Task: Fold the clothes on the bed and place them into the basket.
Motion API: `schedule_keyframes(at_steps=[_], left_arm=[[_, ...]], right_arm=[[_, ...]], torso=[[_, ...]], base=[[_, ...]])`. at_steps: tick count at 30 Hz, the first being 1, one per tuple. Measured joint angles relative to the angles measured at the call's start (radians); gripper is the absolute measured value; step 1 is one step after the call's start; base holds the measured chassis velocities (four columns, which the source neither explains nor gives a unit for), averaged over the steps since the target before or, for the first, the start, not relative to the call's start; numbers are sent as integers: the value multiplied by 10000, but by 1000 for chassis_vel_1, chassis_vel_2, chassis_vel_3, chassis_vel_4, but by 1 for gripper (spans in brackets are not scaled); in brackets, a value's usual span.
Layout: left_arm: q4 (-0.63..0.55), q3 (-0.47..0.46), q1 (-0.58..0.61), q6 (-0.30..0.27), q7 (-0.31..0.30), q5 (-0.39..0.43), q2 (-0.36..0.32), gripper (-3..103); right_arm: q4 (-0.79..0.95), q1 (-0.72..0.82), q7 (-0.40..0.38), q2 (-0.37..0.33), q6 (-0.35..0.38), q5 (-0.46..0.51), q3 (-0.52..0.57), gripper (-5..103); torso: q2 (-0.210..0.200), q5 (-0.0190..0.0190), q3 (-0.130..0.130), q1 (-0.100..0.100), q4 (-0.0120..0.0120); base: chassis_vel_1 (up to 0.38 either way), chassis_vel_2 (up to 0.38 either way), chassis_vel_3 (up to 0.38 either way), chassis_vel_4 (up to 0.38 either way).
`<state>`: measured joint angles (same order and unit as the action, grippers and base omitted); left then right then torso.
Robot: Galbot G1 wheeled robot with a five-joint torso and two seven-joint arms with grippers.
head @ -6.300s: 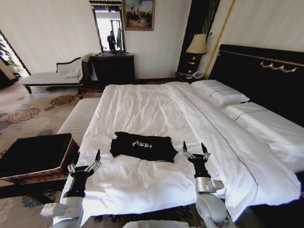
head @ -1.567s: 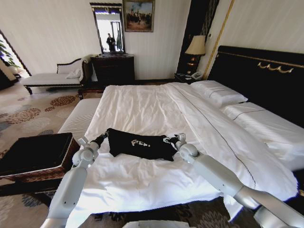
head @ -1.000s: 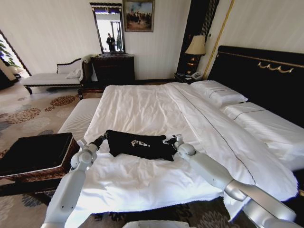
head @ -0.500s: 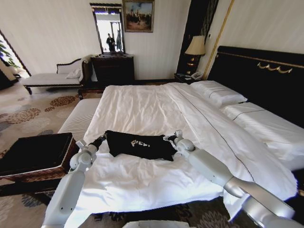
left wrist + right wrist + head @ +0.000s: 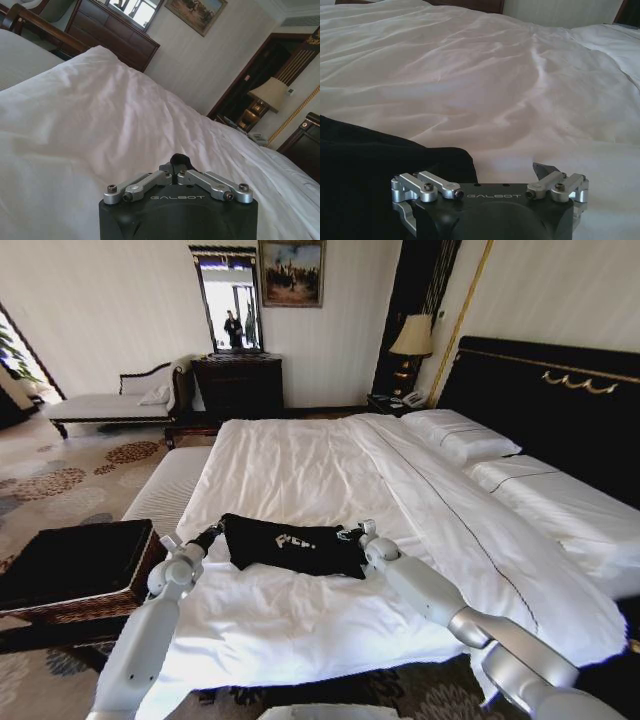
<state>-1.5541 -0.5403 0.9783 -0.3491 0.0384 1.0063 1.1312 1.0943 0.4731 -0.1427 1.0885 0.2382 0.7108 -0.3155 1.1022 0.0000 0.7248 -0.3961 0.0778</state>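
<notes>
While the black shirt is lying flat near the foot edge of the bed, you are seeing its long axis running across the bed, side to side, with the white lettering reading toward the foot. Your left gripper is sitting at the shirt's left end, close to the bed's left edge; in the left wrist view its fingers are drawn together on a small dark fold of the shirt. Your right gripper is resting at the shirt's right end, and in the right wrist view its fingers are standing spread apart, with the shirt's edge lying beside one of them. Beyond the shirt, you are getting a wide stretch of bare white sheet reaching toward the pillows and the headboard. Off the bed's left edge, the basket is standing on a low dark bench near the foot corner, apart from the shirt.
</notes>
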Motion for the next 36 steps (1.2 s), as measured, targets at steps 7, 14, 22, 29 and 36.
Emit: schedule_keyframes(at_steps=[7, 14, 22, 29, 36], left_arm=[[91, 46, -63, 8, -9, -33, 17, 0], [191, 51, -88, 29, -13, -41, 17, 0], [236, 63, -103, 39, -13, -47, 22, 0], [290, 56, -101, 47, -13, -45, 19, 0], [368, 57, -104, 69, -11, -44, 13, 0]], right_arm=[[29, 194, 713, -172, -434, -632, -26, 86], [-219, 221, 854, -35, -715, -1070, -25, 58], [-775, 21, 945, 454, -1083, -1357, -52, 37], [-788, 2, 1168, 463, -1497, -1555, -190, 36], [-742, 22, 1185, 356, -1533, -1683, -236, 62]], torso=[[0, 0, 0, 0, 1], [1, 0, 0, 0, 2], [0, -1, 0, 0, -2], [0, 0, 0, 0, 1], [0, 0, 0, 0, 1]], base=[[0, 0, 0, 0], [0, 0, 0, 0], [0, 0, 0, 0], [0, 0, 0, 0], [0, 0, 0, 0]])
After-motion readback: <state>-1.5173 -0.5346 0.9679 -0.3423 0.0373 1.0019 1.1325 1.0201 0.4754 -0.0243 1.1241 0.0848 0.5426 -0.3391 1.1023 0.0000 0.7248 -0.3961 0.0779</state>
